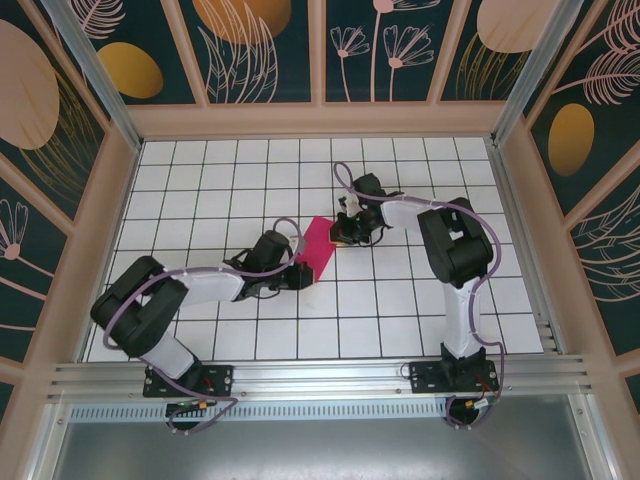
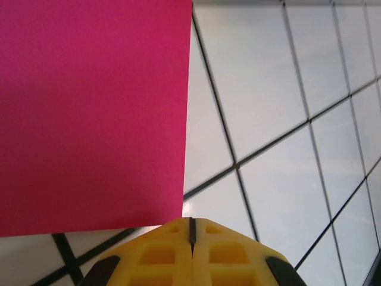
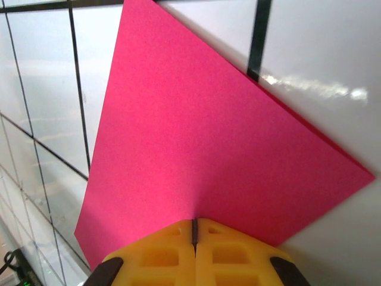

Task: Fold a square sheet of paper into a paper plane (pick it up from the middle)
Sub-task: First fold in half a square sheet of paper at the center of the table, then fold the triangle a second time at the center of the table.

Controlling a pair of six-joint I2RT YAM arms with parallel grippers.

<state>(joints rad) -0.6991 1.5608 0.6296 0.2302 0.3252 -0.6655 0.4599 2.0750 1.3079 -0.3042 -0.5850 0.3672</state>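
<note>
**Item 1. Left gripper** [image 2: 191,223]: my yellow fingers [image 2: 161,256] are pressed together with only a thin seam between them, and they hold nothing. They are moulded plastic with a recessed lattice and dark trim at the sides. The tip sits low over the table, just beside the near corner of the sheet. From overhead, the left gripper [image 1: 303,272] is at the sheet's near end.

**Item 2. Right gripper** [image 3: 194,225]: same build, also closed tight. Its tip sits at the sheet's edge, and the paper runs out from under it. I cannot tell whether it presses the paper or only hovers above it. From overhead, the right gripper [image 1: 343,233] is at the sheet's far end.

**Item 3. Square sheet of paper** [image 1: 320,248]: thin, matte, uniform magenta-pink, with crisp straight edges and sharp corners. It lies flat near the middle of the table between my two tips. In the right wrist view, a darker second layer peeks out along one long edge of the sheet [image 3: 208,149]. From overhead it looks like a narrow strip, not a full square.

**Item 4. Table** [image 2: 280,179]: glossy white tiles with dark grid lines, and it reflects glare.

**Progress, judged:** the first centre fold seems to be made and laid flat. There is no pointed nose, no wing creases and no ridge yet, so most of the folding is still to do.
</note>
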